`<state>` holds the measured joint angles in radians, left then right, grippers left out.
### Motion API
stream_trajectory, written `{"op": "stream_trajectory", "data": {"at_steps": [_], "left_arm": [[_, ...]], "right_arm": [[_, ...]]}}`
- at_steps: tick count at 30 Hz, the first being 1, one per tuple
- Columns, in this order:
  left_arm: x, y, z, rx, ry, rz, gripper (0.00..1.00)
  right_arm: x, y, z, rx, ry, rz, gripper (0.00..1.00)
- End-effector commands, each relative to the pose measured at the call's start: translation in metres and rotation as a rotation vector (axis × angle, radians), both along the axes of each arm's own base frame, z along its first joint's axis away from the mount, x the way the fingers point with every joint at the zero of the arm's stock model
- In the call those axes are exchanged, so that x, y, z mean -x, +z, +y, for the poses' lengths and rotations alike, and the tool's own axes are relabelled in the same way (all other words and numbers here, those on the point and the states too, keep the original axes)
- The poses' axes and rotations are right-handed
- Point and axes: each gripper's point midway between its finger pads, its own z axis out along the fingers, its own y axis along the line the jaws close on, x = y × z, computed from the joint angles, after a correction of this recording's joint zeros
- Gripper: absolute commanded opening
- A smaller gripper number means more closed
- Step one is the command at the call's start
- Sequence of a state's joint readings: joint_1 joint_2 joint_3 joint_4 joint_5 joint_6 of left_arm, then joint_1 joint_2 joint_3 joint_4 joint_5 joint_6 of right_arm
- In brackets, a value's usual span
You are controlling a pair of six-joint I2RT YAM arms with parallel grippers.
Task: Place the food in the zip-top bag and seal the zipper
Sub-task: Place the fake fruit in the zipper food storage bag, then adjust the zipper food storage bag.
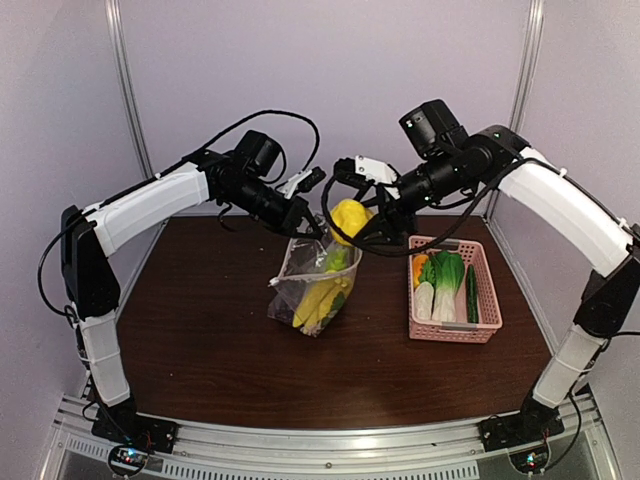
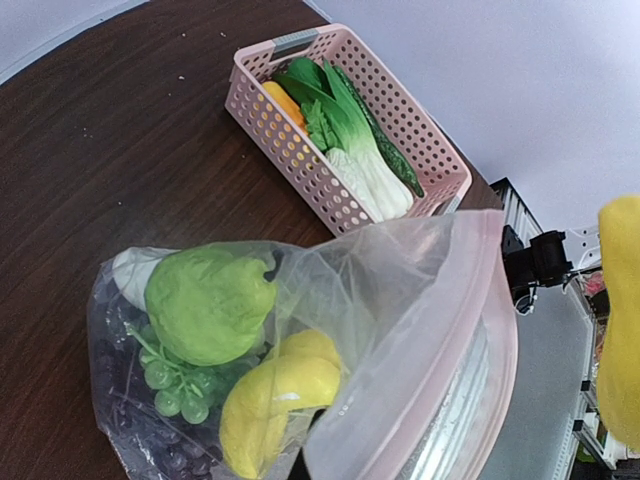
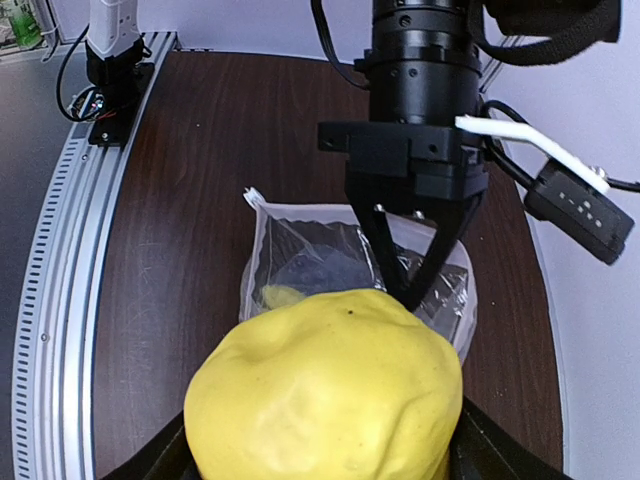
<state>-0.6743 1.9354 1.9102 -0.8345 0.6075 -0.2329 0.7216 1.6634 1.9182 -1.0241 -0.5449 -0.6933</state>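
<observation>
The left gripper [image 1: 308, 226] has its fingers pressed together on the upper rim of the zip-top bag [image 1: 300, 285], pinching the plastic and lifting that edge so the mouth stands open above the brown table [image 1: 200, 330]. In the top view the bag stands near the middle of the table, with its lower end resting on the wood. The right gripper [image 1: 355, 232] clasps the yellow lemon [image 1: 347, 218] between its two fingers, at about 1 o'clock from the bag and just above the open mouth. The lemon is not yet inside. In the left wrist view the pinkish zipper [image 2: 497, 300] runs unsealed along the mouth edge. Through the clear plastic the bag shows a green round fruit [image 2: 208, 303], green grapes [image 2: 170, 385] under it, purple grapes [image 2: 130, 425] at the bottom and yellow bananas [image 2: 275, 395] beside them. The pink basket [image 1: 487, 300] sits at 3 o'clock from the bag, well apart from it. It holds leafy greens [image 1: 445, 275], a dark cucumber [image 1: 471, 292] along their right side and an orange piece [image 1: 419, 268] at its far left corner.
</observation>
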Motion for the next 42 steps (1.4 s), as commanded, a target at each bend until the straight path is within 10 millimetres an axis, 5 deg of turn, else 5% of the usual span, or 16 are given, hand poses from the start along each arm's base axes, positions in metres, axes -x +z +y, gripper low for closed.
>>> {"op": "stream_trajectory", "data": {"at_steps": [1, 7, 14, 17, 21, 26, 32, 42], "left_arm": [[0.000, 0.019, -0.005, 0.048, -0.024, -0.053, 0.00], [0.001, 0.022, -0.004, 0.054, -0.024, -0.051, 0.00], [0.003, 0.026, -0.004, 0.062, -0.025, -0.049, 0.00], [0.003, 0.026, -0.004, 0.061, -0.024, -0.050, 0.00], [0.002, 0.025, -0.003, 0.058, -0.021, -0.053, 0.00], [0.002, 0.025, -0.003, 0.058, -0.021, -0.052, 0.00], [0.003, 0.027, -0.004, 0.063, -0.023, -0.051, 0.00], [0.005, 0.032, -0.003, 0.071, -0.026, -0.057, 0.00]], "right_arm": [[0.006, 0.007, 0.028, -0.004, 0.011, -0.030, 0.64], [0.001, -0.019, 0.045, 0.115, -0.004, -0.101, 0.64], [-0.030, -0.041, 0.043, 0.198, -0.127, -0.156, 0.66], [-0.038, -0.047, 0.041, 0.223, -0.162, -0.164, 0.80], [-0.020, -0.044, 0.041, 0.203, -0.097, -0.120, 0.99], [0.009, -0.037, 0.038, 0.187, 0.005, -0.085, 1.00], [0.035, -0.076, 0.023, 0.396, 0.121, -0.194, 1.00], [0.021, -0.087, 0.033, 0.443, 0.110, -0.263, 0.60]]}}
